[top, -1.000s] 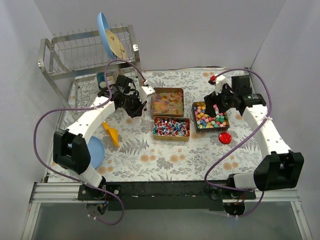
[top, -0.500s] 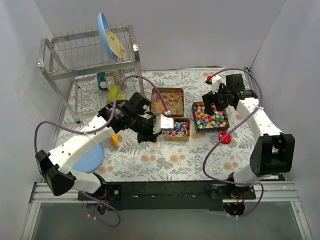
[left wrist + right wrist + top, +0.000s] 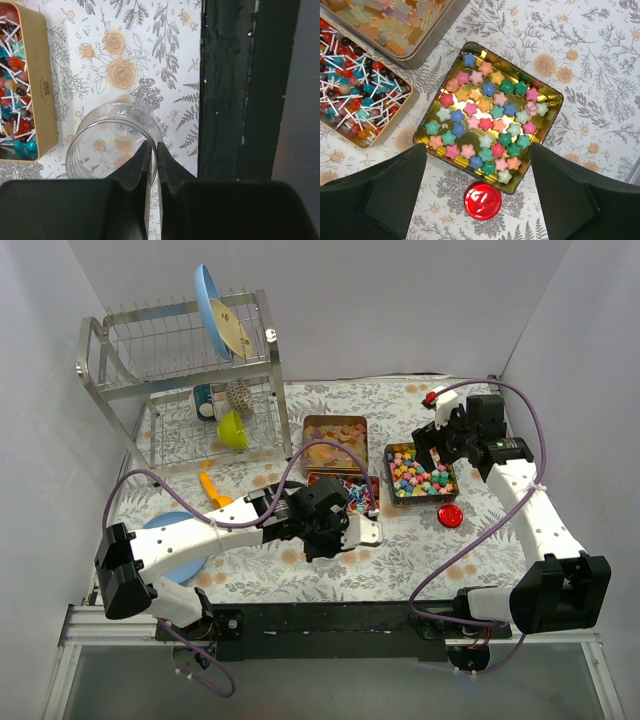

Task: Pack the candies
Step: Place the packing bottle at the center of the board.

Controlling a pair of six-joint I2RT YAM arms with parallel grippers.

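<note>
— What's your left arm got?

— My left gripper (image 3: 153, 150) is pinched shut on the wall of the clear jar (image 3: 107, 135), one finger inside the rim and one outside. I hold it that way so the jar stays upright with its mouth free for filling. It's low over the floral table (image 3: 150, 50), near the front edge, just beside the red-blue-white pieces (image 3: 15, 75). I can't tell whether its base touches down.

— And the right?

— My right gripper (image 3: 477, 149) hangs with its jaws spread wide and empty above the multicoloured star candies (image 3: 485, 125) in their gold tin (image 3: 547, 107). I'd judge it's placed there to drop straight onto a pick.

— Anything packed?

— I see nothing in the jar. The pale orange-yellow pieces (image 3: 395, 25) lie in the far tin. The red lid (image 3: 482, 200) rests just beside the star tin.
</note>
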